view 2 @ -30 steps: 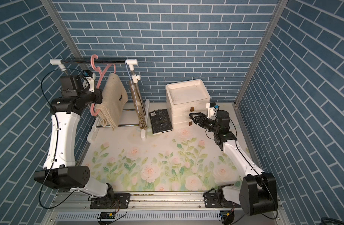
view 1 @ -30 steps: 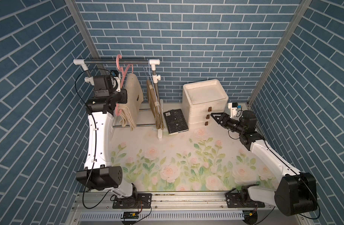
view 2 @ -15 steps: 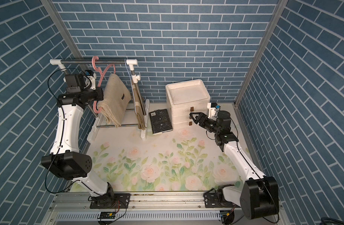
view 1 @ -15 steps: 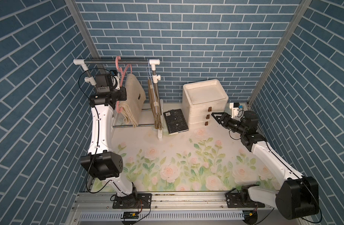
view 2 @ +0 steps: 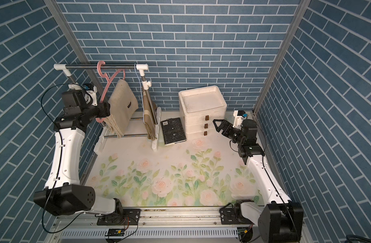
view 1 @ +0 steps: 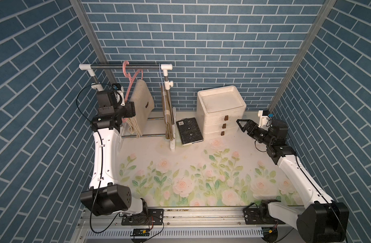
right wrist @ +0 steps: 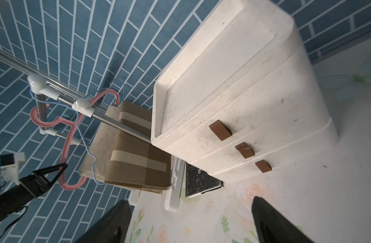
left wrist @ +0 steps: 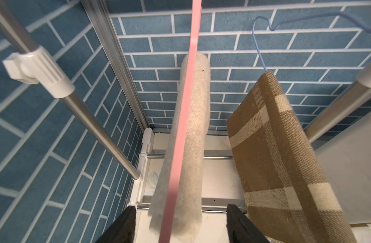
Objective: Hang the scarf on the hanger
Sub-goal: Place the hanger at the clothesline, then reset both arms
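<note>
The fuzzy cream scarf [left wrist: 197, 126] is seen draped over the pink plastic hanger [left wrist: 185, 105], seemingly settled, so the left pincer [left wrist: 180, 208] and the right pincer [right wrist: 191, 199] are held spread wide, gripping nothing.

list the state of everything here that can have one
cream scarf, draped over the pink hanger
pink hanger, hooked on the rail
plaid scarf, hanging from the rail too
drawers, all three shut
notebook, closed
left fingers, open, either side of the pink hanger
right fingers, open, empty
</note>
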You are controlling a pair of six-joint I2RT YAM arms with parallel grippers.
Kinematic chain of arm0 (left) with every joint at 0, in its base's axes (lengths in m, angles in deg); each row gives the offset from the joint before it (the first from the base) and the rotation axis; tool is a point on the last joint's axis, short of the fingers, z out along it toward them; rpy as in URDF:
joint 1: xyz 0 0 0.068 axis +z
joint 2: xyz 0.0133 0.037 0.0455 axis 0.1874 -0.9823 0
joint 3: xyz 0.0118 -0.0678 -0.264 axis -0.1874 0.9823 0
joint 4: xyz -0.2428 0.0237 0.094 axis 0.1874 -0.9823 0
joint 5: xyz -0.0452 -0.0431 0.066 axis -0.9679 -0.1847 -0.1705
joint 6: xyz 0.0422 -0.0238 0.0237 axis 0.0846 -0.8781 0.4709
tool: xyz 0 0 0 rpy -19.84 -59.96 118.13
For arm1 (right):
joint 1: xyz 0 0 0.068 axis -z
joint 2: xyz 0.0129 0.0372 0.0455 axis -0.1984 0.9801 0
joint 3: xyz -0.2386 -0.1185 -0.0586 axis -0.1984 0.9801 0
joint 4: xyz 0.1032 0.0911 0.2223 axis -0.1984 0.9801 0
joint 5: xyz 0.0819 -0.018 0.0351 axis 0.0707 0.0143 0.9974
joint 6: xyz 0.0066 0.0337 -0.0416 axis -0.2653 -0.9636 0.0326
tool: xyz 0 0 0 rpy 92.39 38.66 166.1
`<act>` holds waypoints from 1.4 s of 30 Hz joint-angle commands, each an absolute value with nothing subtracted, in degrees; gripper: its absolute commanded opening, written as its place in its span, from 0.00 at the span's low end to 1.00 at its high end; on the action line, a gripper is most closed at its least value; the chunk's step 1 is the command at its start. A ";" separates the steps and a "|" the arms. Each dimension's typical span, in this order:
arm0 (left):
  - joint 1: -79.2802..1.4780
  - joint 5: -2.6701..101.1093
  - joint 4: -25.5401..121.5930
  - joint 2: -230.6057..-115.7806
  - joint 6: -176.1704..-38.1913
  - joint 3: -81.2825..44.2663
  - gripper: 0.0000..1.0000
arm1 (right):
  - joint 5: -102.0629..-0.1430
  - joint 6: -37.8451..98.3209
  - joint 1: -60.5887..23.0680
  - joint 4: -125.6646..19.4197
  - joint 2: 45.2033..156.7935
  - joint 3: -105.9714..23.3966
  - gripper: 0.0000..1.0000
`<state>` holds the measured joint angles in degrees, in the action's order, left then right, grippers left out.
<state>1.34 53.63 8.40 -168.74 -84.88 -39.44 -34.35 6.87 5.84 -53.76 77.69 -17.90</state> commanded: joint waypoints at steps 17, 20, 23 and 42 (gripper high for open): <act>1.55 34.34 31.98 -127.22 -98.02 11.99 0.82 | -77.22 27.56 9.60 -61.33 64.45 -2.34 0.99; 1.50 37.10 39.63 -126.69 -102.31 18.78 0.83 | -79.52 30.97 9.60 -62.88 66.40 0.05 0.99; 1.55 41.14 47.23 -128.41 -106.78 24.34 0.86 | -81.51 35.04 9.57 -66.90 69.31 4.13 0.99; 1.54 56.45 74.18 -146.17 -110.24 34.78 0.98 | -72.08 48.02 8.19 -122.45 91.78 24.80 0.99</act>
